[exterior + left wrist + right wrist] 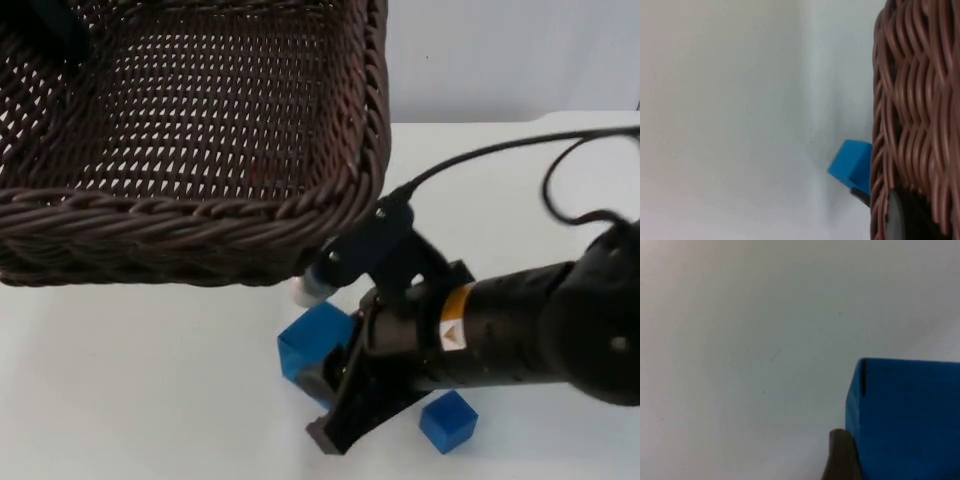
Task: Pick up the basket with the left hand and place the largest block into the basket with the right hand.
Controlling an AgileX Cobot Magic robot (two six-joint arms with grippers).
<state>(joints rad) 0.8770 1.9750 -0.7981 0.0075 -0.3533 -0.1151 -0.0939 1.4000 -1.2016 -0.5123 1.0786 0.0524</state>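
Note:
A dark brown wicker basket [190,215] hangs lifted above the table's left side. My left gripper [905,217] is shut on its rim, and the woven wall [915,100] rises beside it. The large blue block [312,342] lies just below the basket's near right corner. My right gripper [320,400] reaches down and is shut on this block, its fingers on opposite sides. One fingertip [840,455] presses against the block's side [905,420]. The same block [852,162] peeks out past the basket's wall.
A small blue block [447,420] rests on the white table [130,380] just right of my right gripper. The right arm [520,330] stretches in from the right edge. A grey partition wall [500,55] stands behind the table.

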